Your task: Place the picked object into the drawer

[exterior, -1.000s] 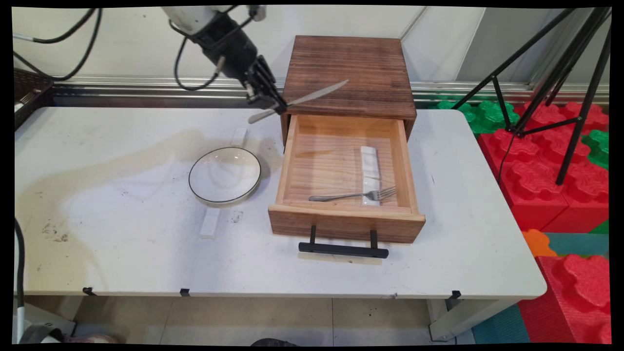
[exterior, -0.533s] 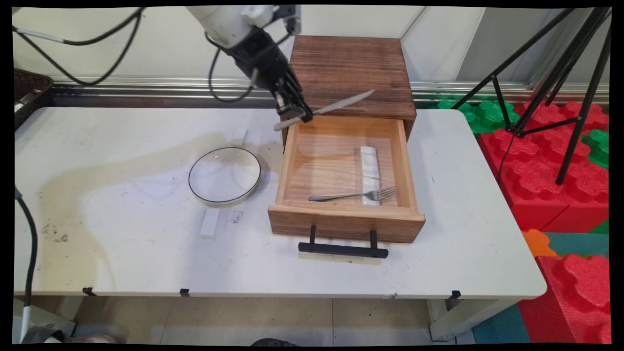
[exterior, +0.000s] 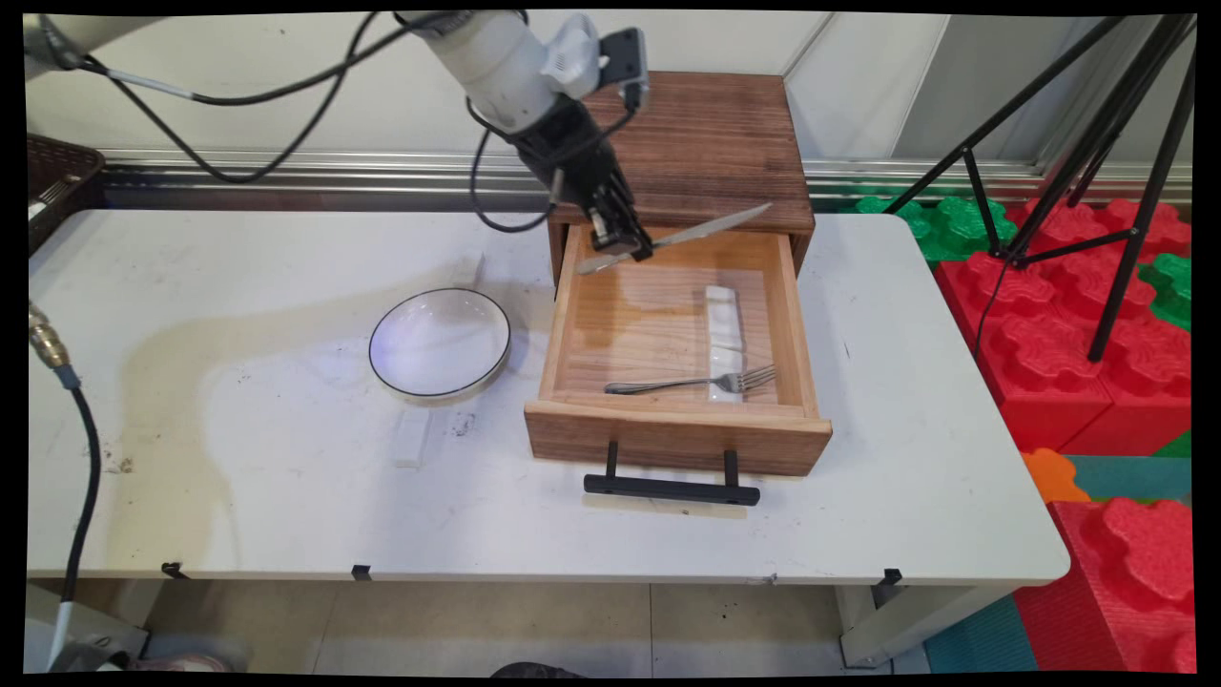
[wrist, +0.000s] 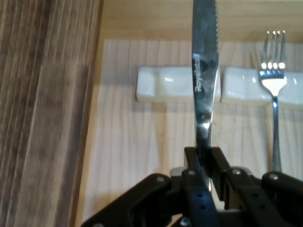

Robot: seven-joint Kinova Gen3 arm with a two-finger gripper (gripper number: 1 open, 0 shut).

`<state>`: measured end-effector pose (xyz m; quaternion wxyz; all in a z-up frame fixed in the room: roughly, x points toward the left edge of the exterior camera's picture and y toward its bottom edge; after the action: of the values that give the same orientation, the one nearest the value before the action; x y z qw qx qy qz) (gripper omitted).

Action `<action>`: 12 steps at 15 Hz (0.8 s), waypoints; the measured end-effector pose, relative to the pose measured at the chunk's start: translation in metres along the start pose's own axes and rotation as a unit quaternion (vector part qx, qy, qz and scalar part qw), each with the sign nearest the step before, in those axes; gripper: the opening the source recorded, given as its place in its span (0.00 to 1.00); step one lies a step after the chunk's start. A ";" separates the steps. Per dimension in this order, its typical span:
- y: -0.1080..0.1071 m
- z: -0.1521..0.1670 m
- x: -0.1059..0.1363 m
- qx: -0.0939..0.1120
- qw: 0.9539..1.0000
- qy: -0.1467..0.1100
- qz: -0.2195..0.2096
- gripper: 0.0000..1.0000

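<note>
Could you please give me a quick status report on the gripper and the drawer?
Gripper shut on knife, held above the open drawer's back end. Fork inside, tines on white cutlery rest. Nothing between knife and drawer floor.

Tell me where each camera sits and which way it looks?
Main view: stands still above the table's near side, looking down across it to the wall; shows the arm and gripper.
Hand view: rides the hand, looking along the gripper into the drawer; shows its black linkage and jaws.
Both show the knife, fork, white rest and drawer.
</note>
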<state>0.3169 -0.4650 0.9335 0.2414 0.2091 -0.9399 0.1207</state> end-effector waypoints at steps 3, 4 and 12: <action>-0.002 0.019 0.007 0.001 1.000 0.000 0.002 0.00; -0.003 0.027 0.009 0.001 1.000 0.000 0.003 0.00; -0.010 0.062 0.011 0.004 1.000 -0.006 0.006 0.00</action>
<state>0.2875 -0.4978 0.8875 0.2342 0.2055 -0.9421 0.1241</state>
